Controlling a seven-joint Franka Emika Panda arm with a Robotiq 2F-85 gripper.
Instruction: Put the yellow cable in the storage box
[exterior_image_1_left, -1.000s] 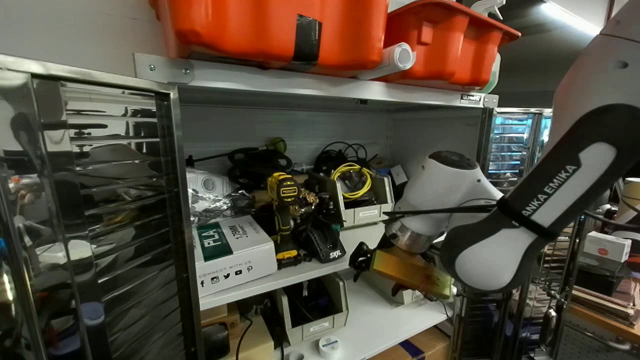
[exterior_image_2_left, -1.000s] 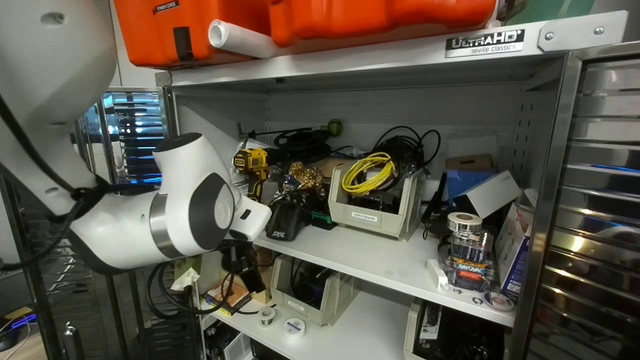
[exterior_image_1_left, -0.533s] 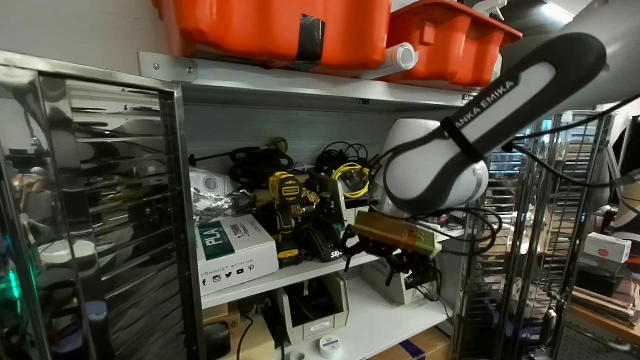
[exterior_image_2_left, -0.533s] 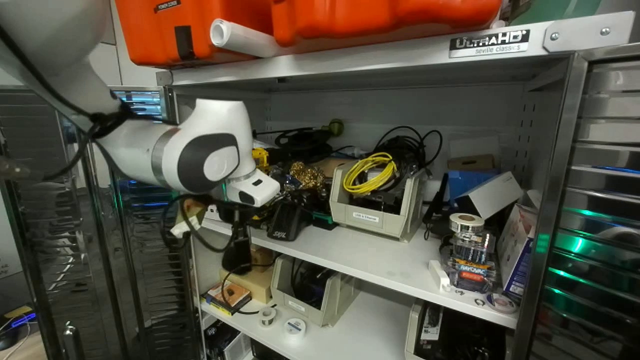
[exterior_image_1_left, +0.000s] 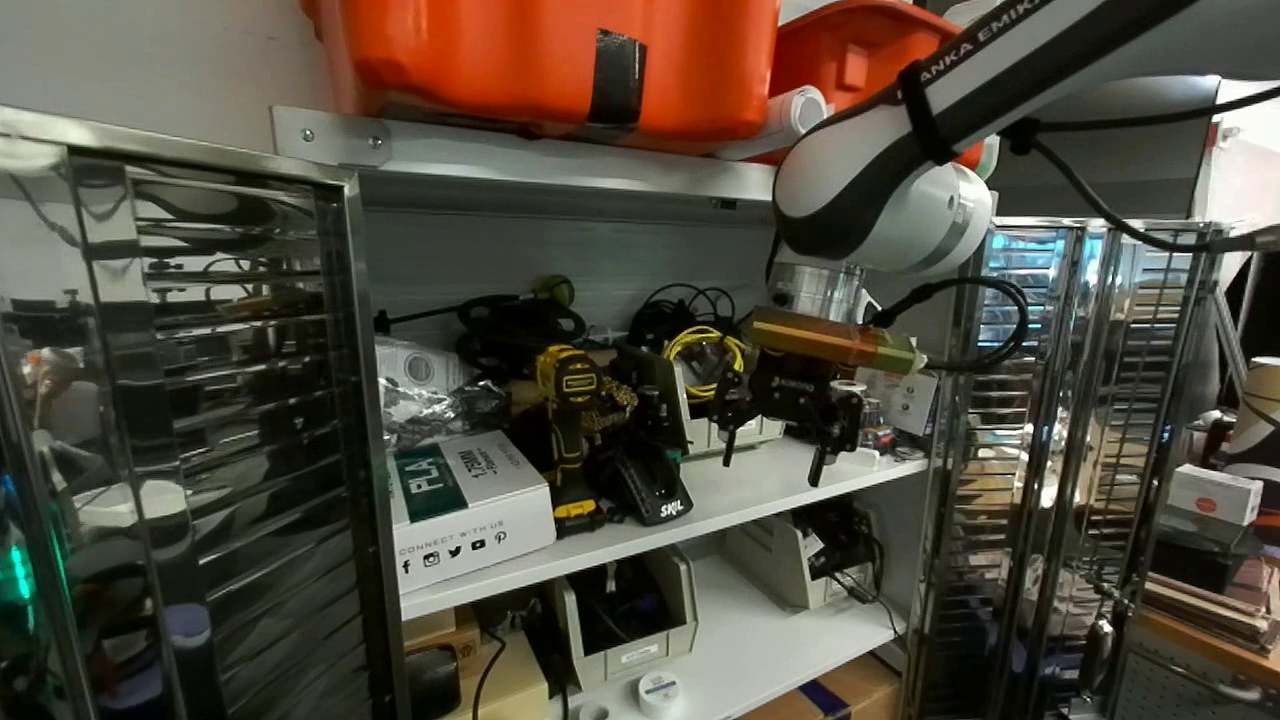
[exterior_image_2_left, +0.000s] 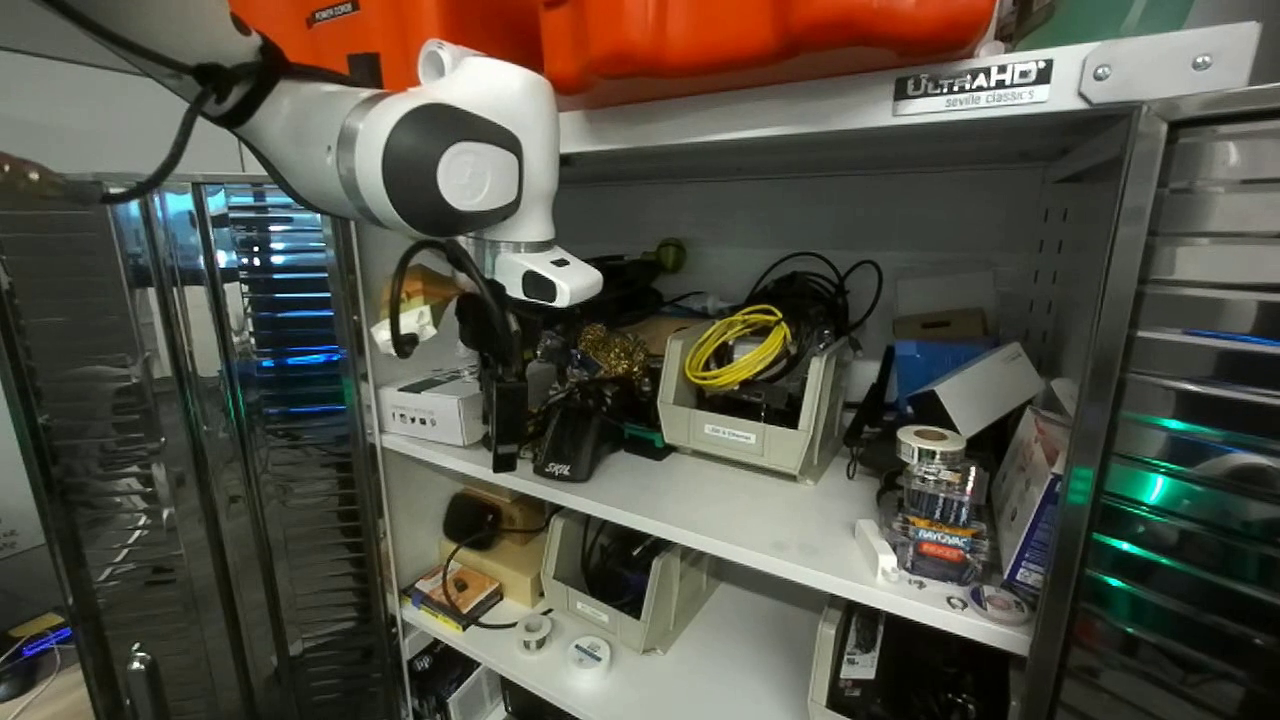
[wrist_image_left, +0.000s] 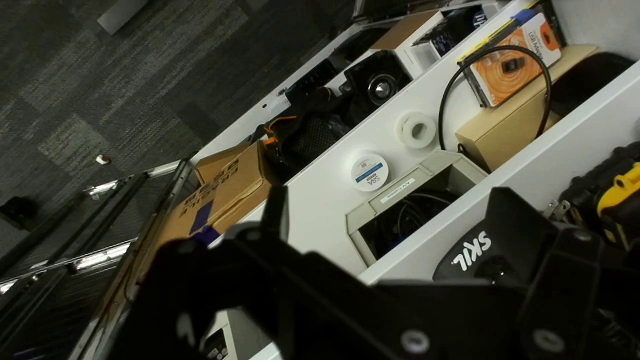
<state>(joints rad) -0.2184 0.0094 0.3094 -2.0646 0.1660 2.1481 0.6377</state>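
Observation:
The yellow cable (exterior_image_2_left: 725, 378) is a loose coil lying in the top of a grey open bin (exterior_image_2_left: 690, 422), partly over its front left rim. The cable (exterior_image_1_left: 709, 392) and the bin (exterior_image_1_left: 757, 430) also show in an exterior view, partly behind the gripper. The bin carries a small white label and holds black cables too. My gripper (exterior_image_1_left: 772, 462) is open and empty, pointing down in front of the upper shelf. It also shows side-on in an exterior view (exterior_image_2_left: 505, 435), left of the bin. In the wrist view my open fingers (wrist_image_left: 392, 225) hold nothing, and the yellow cable is out of view.
A yellow drill (exterior_image_1_left: 570, 400), a SKIL charger (exterior_image_1_left: 645, 485) and a PLA box (exterior_image_1_left: 470, 510) stand on the upper shelf (exterior_image_2_left: 720, 510). Batteries (exterior_image_2_left: 940, 540) stand at its far end. Another grey bin (exterior_image_2_left: 600, 615) stands below. Orange tubs (exterior_image_1_left: 560, 70) sit above.
The arm has risen from around the upper shelf's height to above it. The gripper has turned to point downward. The yellow cable and the bin have not moved.

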